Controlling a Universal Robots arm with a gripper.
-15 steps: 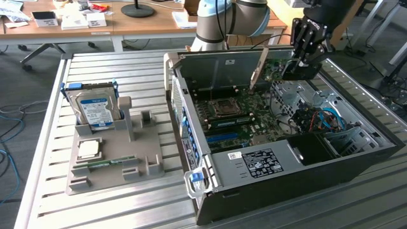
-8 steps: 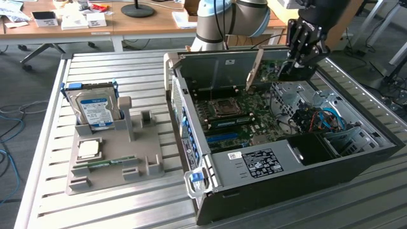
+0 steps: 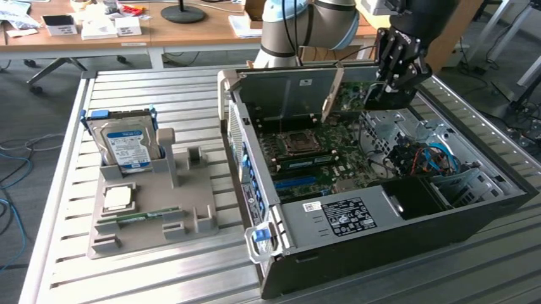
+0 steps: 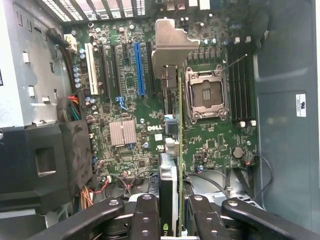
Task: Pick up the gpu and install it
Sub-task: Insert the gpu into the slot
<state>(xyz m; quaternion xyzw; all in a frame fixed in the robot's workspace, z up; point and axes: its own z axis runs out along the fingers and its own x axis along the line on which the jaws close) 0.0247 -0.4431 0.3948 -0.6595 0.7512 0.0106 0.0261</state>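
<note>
Slatted metal table [image 3: 59, 190]; office desks [image 3: 101, 38] across the upper left. In the upper right, the gripper [image 3: 393, 88] has 2 fingers [image 4: 146, 215] clamped on the gpu [image 3: 351, 95], above the open computer case [image 3: 381, 240].

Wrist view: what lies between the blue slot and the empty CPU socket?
The gpu, seen edge-on with its silver bracket at the far end, held in the hand above the motherboard; the wrist view shows this.

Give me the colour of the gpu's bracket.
Silver-grey metal. The bracket on the gpu shows best in the wrist view.
</note>
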